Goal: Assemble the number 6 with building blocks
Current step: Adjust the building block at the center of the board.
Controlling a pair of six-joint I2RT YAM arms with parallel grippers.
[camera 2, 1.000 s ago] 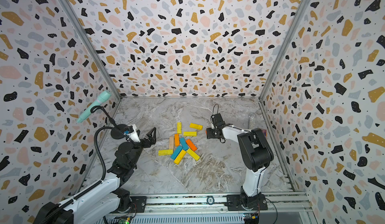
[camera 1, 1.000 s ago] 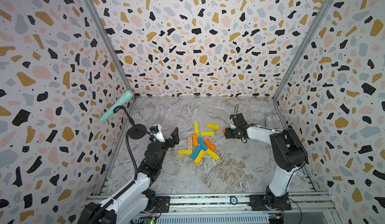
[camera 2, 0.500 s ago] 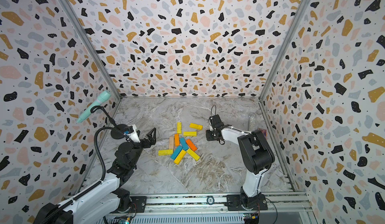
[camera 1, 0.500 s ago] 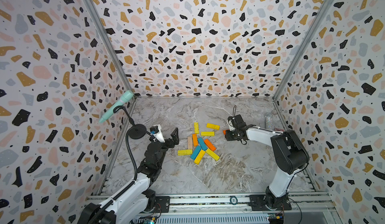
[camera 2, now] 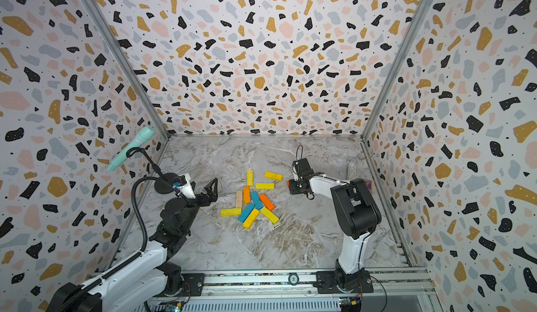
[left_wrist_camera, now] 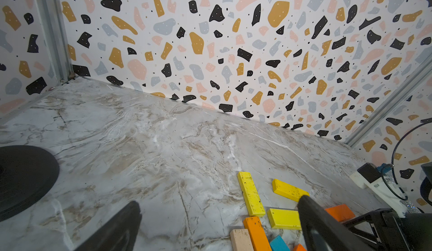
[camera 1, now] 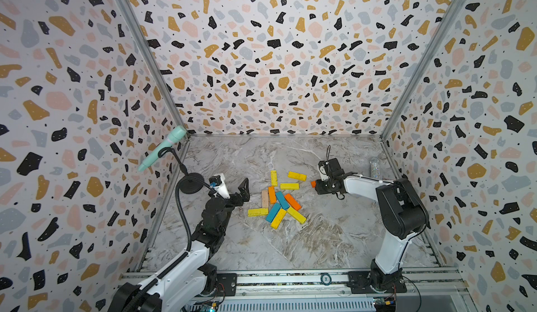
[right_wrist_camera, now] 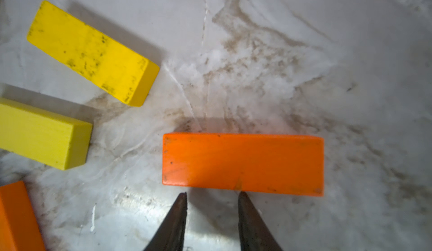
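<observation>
At table centre: the building blocks [camera 1: 276,203] lie in a loose heap, several touching or overlapping. No number 6 is laid out yet, so you have nearly the whole figure to build.
Yellow trio: three yellow blocks [camera 1: 289,186] sit at the heap's far side, near one another. They may be a start on the figure, but do not count on it.
Orange block [right_wrist_camera: 243,163]: it lies flat on the table [camera 1: 290,243], alone between the heap and your right arm, and looks singled out for placing.
Right gripper [right_wrist_camera: 212,193]: the fingers are narrowly parted with nothing between them, tips at the block's long edge. This reads as a nudge, not a grasp.
Left gripper [left_wrist_camera: 219,203]: it is spread wide and empty, hanging at the heap's left, out of your way.
Risk: the tips sit off the block's middle, so a push may swivel it.
</observation>
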